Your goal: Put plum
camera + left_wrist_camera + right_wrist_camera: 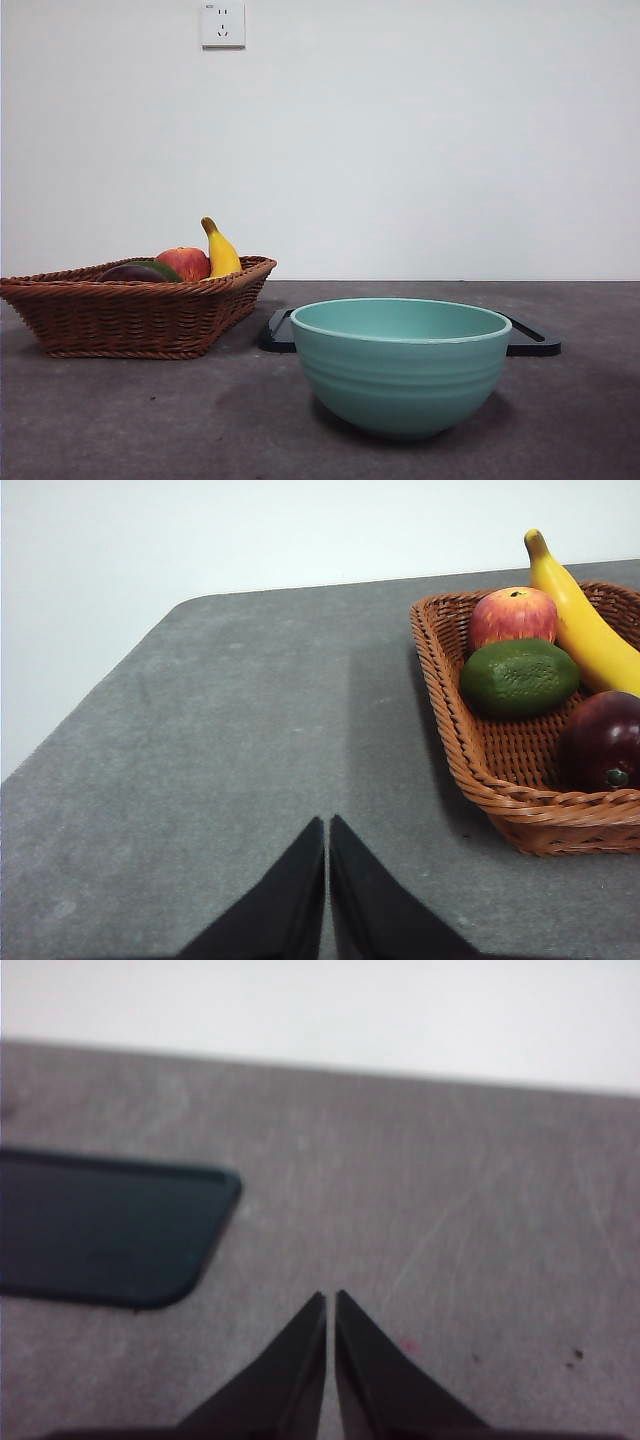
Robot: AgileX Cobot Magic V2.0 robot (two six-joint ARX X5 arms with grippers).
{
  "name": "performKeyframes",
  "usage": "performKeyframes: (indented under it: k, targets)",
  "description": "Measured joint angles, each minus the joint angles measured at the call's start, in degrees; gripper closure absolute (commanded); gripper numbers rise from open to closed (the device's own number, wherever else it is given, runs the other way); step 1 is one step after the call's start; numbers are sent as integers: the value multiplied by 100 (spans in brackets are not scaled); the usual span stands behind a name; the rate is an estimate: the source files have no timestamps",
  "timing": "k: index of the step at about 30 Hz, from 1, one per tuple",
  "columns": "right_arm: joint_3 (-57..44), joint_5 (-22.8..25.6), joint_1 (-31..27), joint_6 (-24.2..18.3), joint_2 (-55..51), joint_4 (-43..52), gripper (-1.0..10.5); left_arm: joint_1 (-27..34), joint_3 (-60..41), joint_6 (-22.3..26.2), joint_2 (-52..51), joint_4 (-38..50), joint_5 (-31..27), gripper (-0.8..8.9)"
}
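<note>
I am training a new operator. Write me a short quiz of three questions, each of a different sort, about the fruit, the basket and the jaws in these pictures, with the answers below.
1. True or false: the plum already lies in the bowl.
2. Which fruit lies between the apple and the plum in the basket? A) green fruit B) orange C) pear
3. Fill in: the jaws of the left gripper and the right gripper are both ____.

Key:
1. False; it lies in the basket.
2. A
3. shut, and they hold nothing.
</note>
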Motion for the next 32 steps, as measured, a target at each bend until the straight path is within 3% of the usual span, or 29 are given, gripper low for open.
performKeyframes:
  k: [32]
  targets:
    - [0, 0, 0, 66, 2, 7, 940, 0, 0, 0, 0, 0, 0, 807]
